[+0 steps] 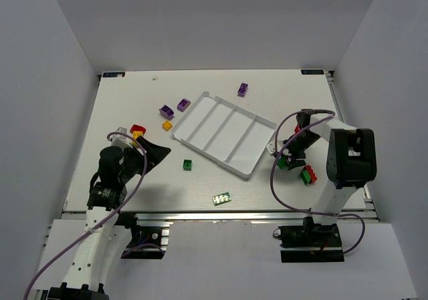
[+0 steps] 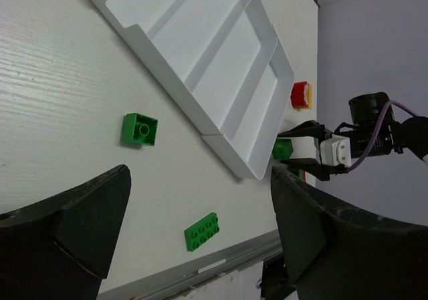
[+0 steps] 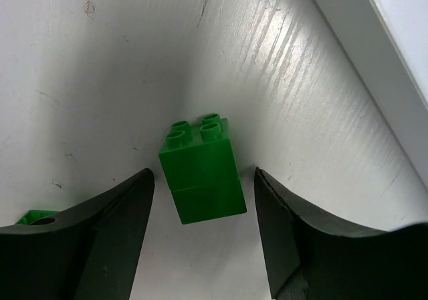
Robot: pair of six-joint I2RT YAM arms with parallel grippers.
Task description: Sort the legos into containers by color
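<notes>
Green lego [image 3: 200, 173] stands between part-open fingers [image 3: 114, 226] of the right tool [image 3: 202, 180], seemingly untouched; left tool [image 2: 199, 180] wide.

High up behind the arms, looking down on the whole counter [image 1: 281, 93] and the white tray [image 1: 200, 116]. On the left wrist, looking low across the counter from farther off, toward the tray and the right gripper [image 2: 297, 144]. On the right wrist, looking down from very close at a tall green lego [image 3: 200, 173]. Same lego, tiny, in the other two views.
</notes>
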